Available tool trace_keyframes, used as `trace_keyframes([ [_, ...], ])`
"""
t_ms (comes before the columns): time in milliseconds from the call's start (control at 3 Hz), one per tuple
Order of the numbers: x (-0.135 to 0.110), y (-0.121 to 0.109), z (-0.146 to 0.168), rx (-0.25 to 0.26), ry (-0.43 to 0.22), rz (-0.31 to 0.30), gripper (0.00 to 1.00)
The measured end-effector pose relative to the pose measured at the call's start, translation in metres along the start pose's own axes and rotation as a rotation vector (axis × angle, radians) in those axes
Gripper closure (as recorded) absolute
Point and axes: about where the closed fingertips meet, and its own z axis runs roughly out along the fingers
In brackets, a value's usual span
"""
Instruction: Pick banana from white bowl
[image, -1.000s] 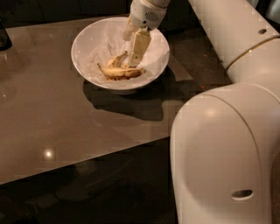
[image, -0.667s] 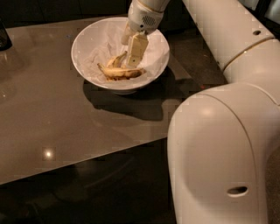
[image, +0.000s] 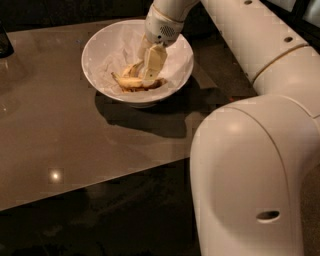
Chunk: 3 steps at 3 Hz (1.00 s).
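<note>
The two-finger gripper (image: 147, 80) on its white, smooth-shelled robot arm (image: 260, 50) is down inside the large, round, glossy white bowl (image: 100, 47), tip right at the small cluster of curved yellow banana pieces (image: 127, 83). The flat, cream-coloured lower part of the gripper stands in front of the fruit and covers its middle. Whether the gripper is open, closed or clamped on anything cannot be told from this angle.

The banana lies at the bottom of the bowl, low and slightly toward the near side. A thin, pointed end sticks out to the left, and a brownish stretch shows to the right of the gripper. How many pieces there are is hard to make out. The bowl's inside looks crinkly and papery, white on white, with creases running up the far wall. Its sides flare wide, and its base is lost in its own dark shadow.

The bowl sits on a smooth, brown, glossy table (image: 50, 125) with a small bright glint of light near the front. At the far left edge, a dark object (image: 4, 42) is cut off by the frame. A big, rounded white section of the arm (image: 250, 175) fills the lower right and hides the table behind it.
</note>
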Motion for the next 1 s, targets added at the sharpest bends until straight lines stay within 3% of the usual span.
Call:
trace_keyframes([
  [1000, 0.0058, 0.0057, 0.0086, -0.023, 0.003, 0.023, 0.31],
])
